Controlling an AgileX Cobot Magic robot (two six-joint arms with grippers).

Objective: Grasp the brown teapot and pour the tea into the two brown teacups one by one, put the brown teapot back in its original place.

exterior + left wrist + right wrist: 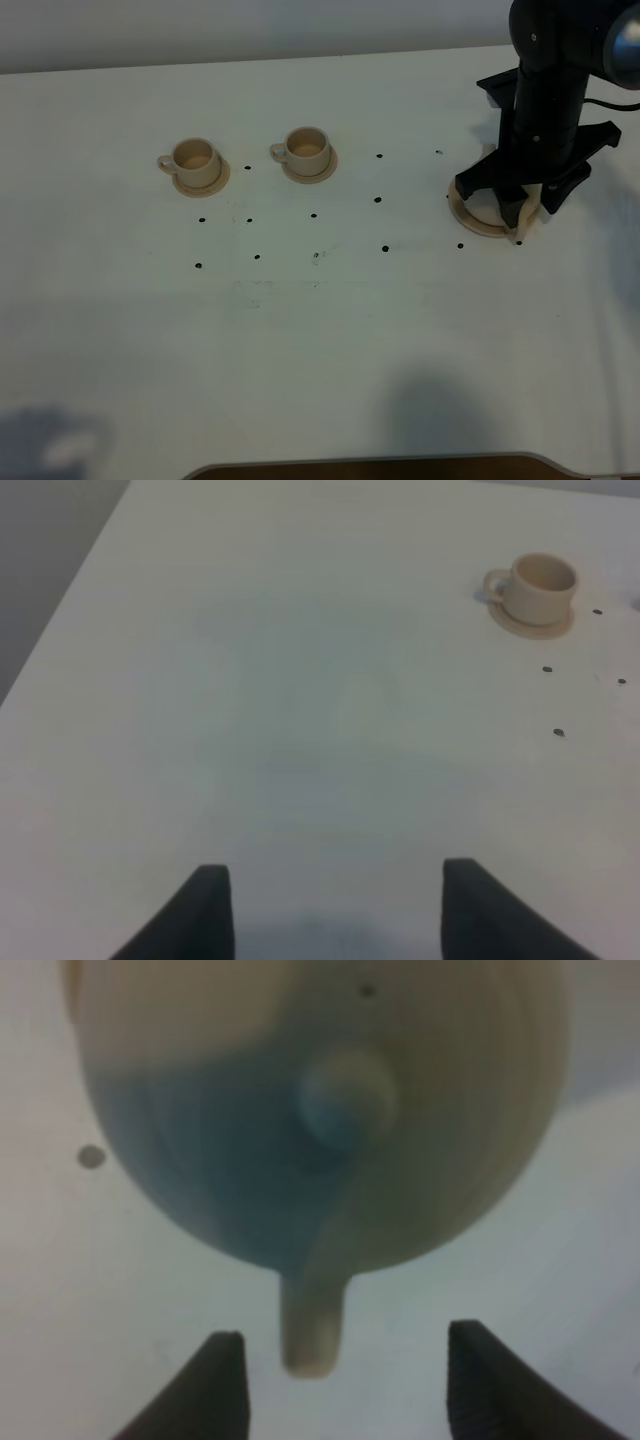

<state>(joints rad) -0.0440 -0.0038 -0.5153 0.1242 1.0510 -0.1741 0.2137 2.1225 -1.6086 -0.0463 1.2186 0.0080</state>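
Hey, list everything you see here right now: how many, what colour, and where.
table: one, white, fills the view
teacups: two, light tan, left of centre
cup saucers: two, tan, under the teacups
teapot: one, tan, far right, below the right end effector
large saucer: one, tan, far right, partly hidden by the right arm
dots: several, dark, scattered mid-table
right end effector: one, black, open, astride the teapot's handle
left end effector: one, black, open, over bare table
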